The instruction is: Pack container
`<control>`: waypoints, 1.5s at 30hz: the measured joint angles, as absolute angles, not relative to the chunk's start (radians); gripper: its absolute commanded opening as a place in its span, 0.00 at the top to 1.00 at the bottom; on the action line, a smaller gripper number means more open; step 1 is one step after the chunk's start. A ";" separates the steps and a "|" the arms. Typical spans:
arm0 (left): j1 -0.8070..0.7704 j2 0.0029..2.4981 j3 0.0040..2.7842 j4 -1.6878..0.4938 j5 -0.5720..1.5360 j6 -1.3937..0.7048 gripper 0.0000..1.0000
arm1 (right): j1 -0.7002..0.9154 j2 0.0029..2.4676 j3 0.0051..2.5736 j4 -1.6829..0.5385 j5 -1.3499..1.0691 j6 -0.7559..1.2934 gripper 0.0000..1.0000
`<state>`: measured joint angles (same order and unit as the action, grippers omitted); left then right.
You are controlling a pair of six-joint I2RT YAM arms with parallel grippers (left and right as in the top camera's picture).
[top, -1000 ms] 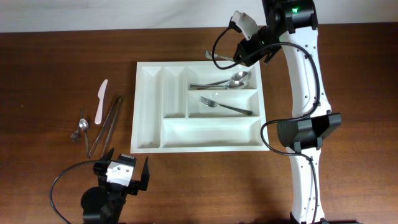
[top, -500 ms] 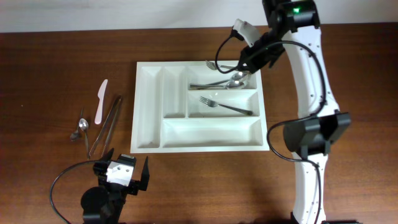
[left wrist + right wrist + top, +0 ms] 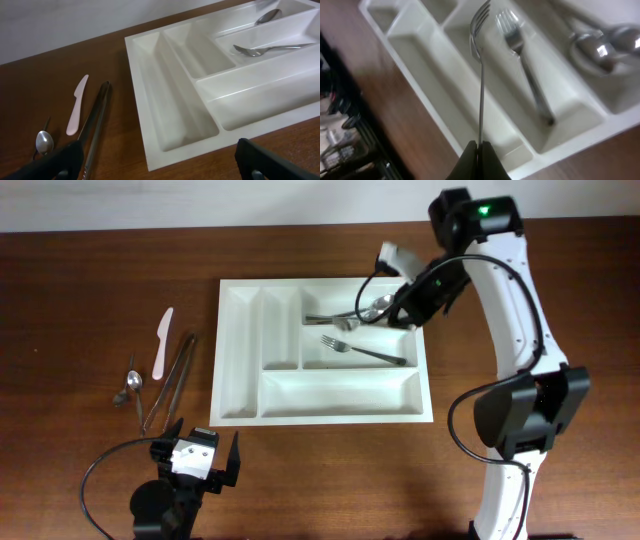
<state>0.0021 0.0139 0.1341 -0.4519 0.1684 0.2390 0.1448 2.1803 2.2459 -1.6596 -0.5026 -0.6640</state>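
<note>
Container (image 3: 320, 418): a large white plastic cutlery tray, lying flat at the middle of the brown wooden table (image 3: 90, 280), long side running left to right. It has five compartments, two narrow upright ones at its left and three crosswise ones at its right. The top crosswise compartment holds spoons (image 3: 602, 45), apparently two, though the wrist view is blurred and the arm partly covers them from above. The middle crosswise compartment holds one metal fork (image 3: 365, 353), lying at a slant with its tines toward the tray's centre. The two narrow compartments and the long bottom one show only bare white floor. The right gripper (image 3: 479, 150) is over the tray's upper right corner, its jaws pinched tight on the handle end of a second fork (image 3: 481, 90). This fork's tines reach out above the tray near the divider between the top and middle compartments, and whether they touch the plastic cannot be told. Left of the tray, apart from it, lie a pale plastic knife (image 3: 162, 342), metal tongs (image 3: 172, 378) and a small spoon (image 3: 133, 383). The left gripper (image 3: 198, 448) sits near the table's front edge with its jaws spread wide, holding nothing.
</note>
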 measured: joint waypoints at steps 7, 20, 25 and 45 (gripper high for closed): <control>0.002 0.014 0.134 -0.452 0.168 0.239 0.01 | 0.145 2.180 2.115 -1.527 -0.518 -0.685 0.96; 0.002 0.014 0.134 -0.452 0.168 0.239 0.01 | 0.142 2.180 1.864 -1.296 -0.532 -0.690 0.96; 0.002 0.014 0.134 -0.452 0.168 0.239 0.01 | 0.130 2.180 1.849 -1.288 -0.552 -0.691 0.82; 0.002 0.014 0.134 -0.452 0.168 0.239 0.01 | 0.083 2.181 1.957 -1.318 -0.551 -0.651 0.57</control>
<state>0.0021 0.0139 0.1345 -0.4522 0.1684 0.2390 0.0834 2.1807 1.9572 -1.3182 -0.5510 -0.6514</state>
